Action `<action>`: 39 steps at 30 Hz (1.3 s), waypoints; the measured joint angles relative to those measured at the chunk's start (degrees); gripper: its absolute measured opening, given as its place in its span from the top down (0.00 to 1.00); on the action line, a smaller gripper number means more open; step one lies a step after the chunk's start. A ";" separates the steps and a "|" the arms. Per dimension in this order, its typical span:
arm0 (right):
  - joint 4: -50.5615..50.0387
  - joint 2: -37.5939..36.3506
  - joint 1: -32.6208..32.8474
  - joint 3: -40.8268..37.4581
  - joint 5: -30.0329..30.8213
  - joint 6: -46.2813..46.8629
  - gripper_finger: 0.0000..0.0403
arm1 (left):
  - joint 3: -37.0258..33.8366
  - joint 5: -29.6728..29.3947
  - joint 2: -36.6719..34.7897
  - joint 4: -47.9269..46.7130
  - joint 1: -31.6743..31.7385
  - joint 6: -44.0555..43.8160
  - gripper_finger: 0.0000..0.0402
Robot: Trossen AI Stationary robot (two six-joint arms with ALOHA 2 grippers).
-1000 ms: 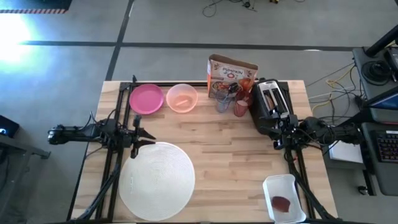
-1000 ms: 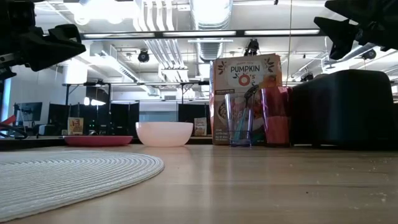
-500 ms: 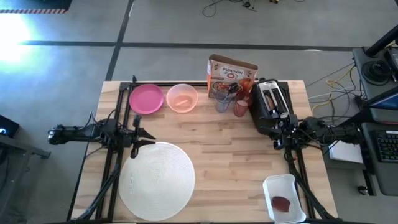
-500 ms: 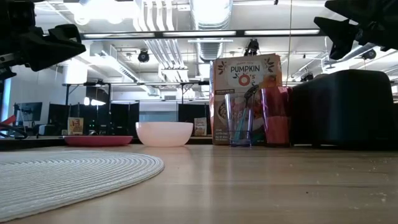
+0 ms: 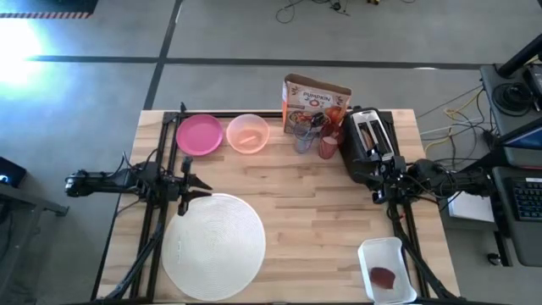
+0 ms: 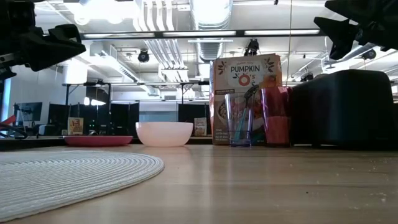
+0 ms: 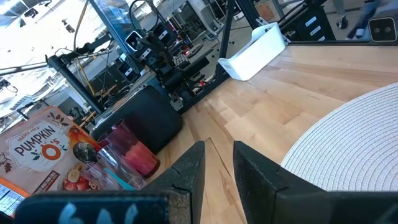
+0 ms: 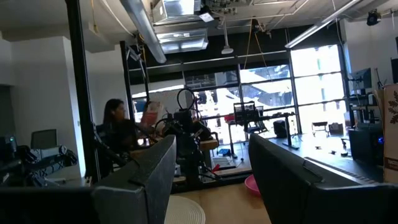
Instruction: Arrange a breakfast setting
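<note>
A large white round mat (image 5: 212,246) lies flat at the near left. Along the far edge stand a magenta plate (image 5: 199,135), a peach bowl (image 5: 248,133) and an orange cereal box (image 5: 315,100), upright. In front of the box stand a clear glass (image 6: 238,119) with a spoon (image 7: 84,151) propped in it and a pink cup (image 6: 275,115). My left gripper (image 5: 201,185) hovers by the mat's far left rim, its fingers a narrow gap apart (image 7: 217,149), holding nothing. My right gripper (image 5: 375,185) hangs at the right, open (image 8: 212,149) and empty.
A black toaster (image 5: 370,140) stands right of the pink cup, just beyond my right gripper. A white tray (image 5: 387,269) with a reddish piece in it sits at the near right corner. Bare wood (image 5: 313,212) lies between the mat and the right arm.
</note>
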 joint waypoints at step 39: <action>0.00 -0.02 0.01 0.00 -0.01 0.00 0.52 | -0.02 -0.55 0.02 20.64 -0.02 -11.91 0.84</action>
